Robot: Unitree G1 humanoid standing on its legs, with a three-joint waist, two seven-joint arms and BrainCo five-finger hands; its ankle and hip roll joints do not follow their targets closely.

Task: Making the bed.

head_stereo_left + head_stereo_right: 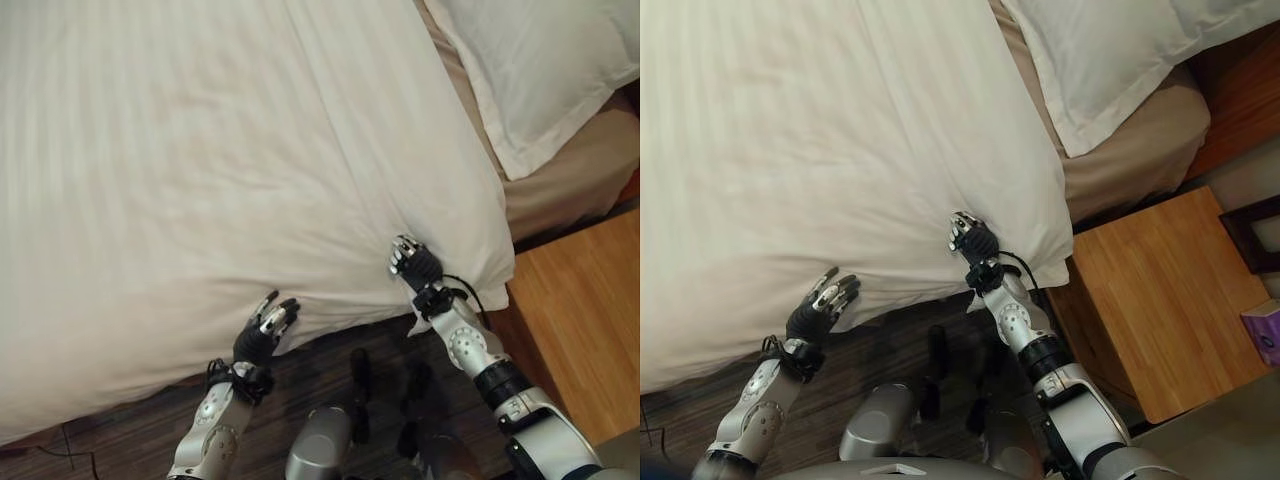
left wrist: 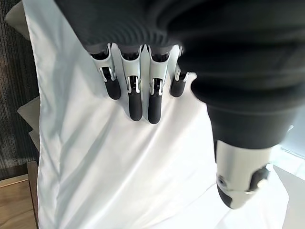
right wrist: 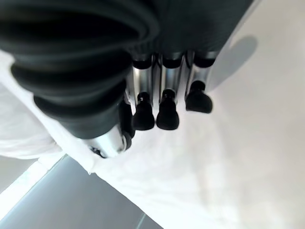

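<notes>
Wide white cotton duvet (image 1: pixel 200 180) spread over the bed, near edge running left to right along the bedside and draping beneath both hands, corner near the white pillow (image 1: pixel 540 70) on the right. Right hand (image 1: pixel 415 262) farther forward, fingers curled down, pressing into creased cloth at that edge; pinch not clear. Left hand (image 1: pixel 268 328) over the duvet's near edge, fingers relaxed and straight, holding nothing.

**Open duvet ahead, nightstand crowding the right**

From 9 to 12 o'clock we face a broad flat white duvet (image 1: pixel 200 150) with nothing on it. At 1 o'clock a pillow (image 1: pixel 545 70) lies past the duvet's corner. At 3 o'clock the wooden nightstand (image 1: pixel 1160 300) stands just beside our right hand (image 1: pixel 975 240). Our left hand (image 1: pixel 820 310) sits at the duvet's near edge, dark floor (image 1: pixel 120 430) below it.
</notes>
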